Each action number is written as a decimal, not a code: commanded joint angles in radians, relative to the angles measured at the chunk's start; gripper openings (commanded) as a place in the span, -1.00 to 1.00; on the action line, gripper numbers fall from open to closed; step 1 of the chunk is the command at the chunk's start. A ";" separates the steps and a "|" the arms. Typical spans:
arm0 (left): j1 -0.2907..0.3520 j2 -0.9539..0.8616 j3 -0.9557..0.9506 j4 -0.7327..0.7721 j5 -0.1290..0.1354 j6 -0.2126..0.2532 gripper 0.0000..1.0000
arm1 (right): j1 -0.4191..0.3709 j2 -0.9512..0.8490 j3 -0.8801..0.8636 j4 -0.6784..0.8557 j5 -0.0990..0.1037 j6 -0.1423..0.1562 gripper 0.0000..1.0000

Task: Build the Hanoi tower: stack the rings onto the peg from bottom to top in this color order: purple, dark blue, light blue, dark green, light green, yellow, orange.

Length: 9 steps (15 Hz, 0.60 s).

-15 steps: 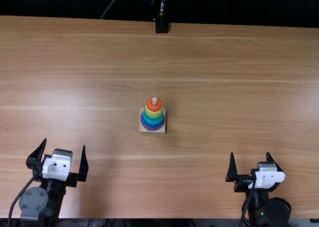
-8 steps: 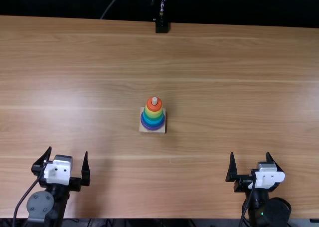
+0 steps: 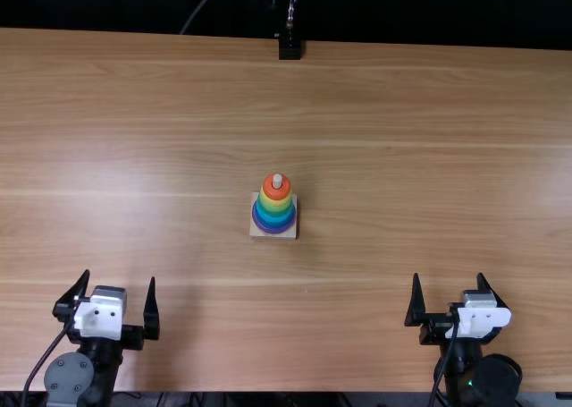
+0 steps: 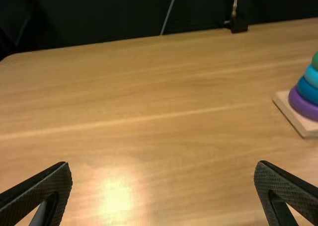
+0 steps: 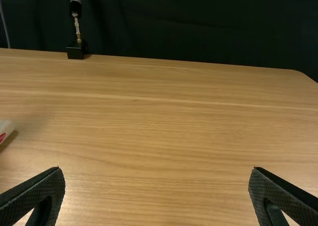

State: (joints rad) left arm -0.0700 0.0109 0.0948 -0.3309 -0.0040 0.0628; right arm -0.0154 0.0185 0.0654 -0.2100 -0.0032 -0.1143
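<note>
Hanoi tower (image 3: 275,207): fully stacked near the middle of the table (image 3: 429,121), purple ring (image 3: 275,230) lowest, orange ring (image 3: 276,193) topmost.
Left gripper (image 3: 120,275): spread wide, empty, at the tower's eight o'clock.
Right gripper (image 3: 448,275): released, grasping nothing, at four o'clock.

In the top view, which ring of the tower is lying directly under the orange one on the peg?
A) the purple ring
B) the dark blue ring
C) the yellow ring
C: the yellow ring shows right below the orange ring, which sits highest on the peg.
</note>
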 commanded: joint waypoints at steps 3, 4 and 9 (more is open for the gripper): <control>0.015 -0.011 -0.095 -0.089 -0.042 -0.009 1.00 | -0.004 -0.019 -0.049 -0.065 0.009 -0.004 1.00; 0.015 -0.011 -0.095 -0.091 -0.042 -0.009 1.00 | -0.004 -0.019 -0.050 -0.065 0.009 -0.004 1.00; 0.013 -0.011 -0.095 -0.115 -0.029 -0.009 1.00 | -0.004 -0.019 -0.050 -0.065 0.009 -0.004 1.00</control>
State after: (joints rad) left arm -0.0700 0.0109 0.1032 -0.3649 -0.0265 0.0513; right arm -0.0158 0.0185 0.0650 -0.2100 -0.0040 -0.1146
